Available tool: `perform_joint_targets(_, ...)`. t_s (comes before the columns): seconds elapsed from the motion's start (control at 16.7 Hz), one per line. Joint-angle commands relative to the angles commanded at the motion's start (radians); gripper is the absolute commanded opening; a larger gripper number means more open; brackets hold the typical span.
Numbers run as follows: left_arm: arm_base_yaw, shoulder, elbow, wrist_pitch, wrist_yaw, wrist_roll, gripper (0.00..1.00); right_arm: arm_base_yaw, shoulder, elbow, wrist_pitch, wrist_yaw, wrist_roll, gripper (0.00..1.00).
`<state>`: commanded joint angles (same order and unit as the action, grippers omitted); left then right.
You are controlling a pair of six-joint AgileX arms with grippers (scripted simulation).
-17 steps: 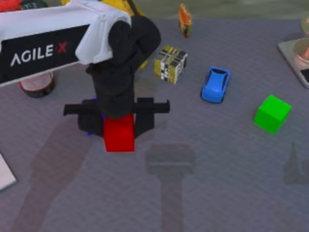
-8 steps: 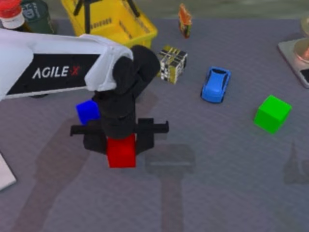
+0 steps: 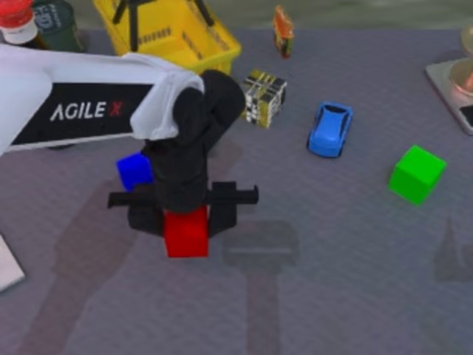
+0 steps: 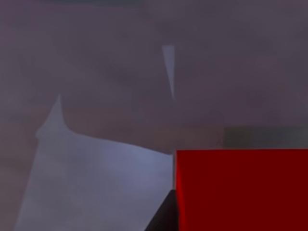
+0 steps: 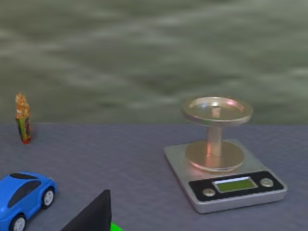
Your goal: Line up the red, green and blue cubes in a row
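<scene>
left gripper (image 3: 185,211) w/ red cube (image 3: 185,231) lower

the table (image 3: 347,296) is a grey-purple textured surface. on it, far left, a yellow basket (image 3: 177,37) beside a dark green can (image 3: 55,18) and a red-capped bottle (image 3: 16,18). left of centre sits the blue cube (image 3: 133,170); whether the red cube (image 3: 185,231) just near of it touches the top cannot be told. toward the far middle stand a puzzle cube (image 3: 262,96) and a small packet (image 3: 283,31). right of these lie the toy car (image 3: 330,129) and the green cube (image 3: 416,172). a scale (image 5: 226,178) sits at the far right.
</scene>
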<state>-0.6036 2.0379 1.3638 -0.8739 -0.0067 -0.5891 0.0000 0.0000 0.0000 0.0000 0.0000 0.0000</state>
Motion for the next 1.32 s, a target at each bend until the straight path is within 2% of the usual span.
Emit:
perform_joint_targets(0.42, 0.000, 0.000, 0.000, 0.000, 0.000, 0.000, 0.98, 0.000, 0.000, 0.000, 0.000, 0.000, 0.000, 1.00)
perform_joint_targets(1.02, 0.001, -0.002, 0.003, -0.004, 0.000, 0.000, 1.00, 0.000, 0.000, 0.000, 0.000, 0.000, 0.000, 1.00)
perform_joint_targets(1.32, 0.011, -0.046, 0.096, -0.148, 0.000, -0.005, 1.00, 0.000, 0.000, 0.000, 0.000, 0.000, 0.000, 1.00)
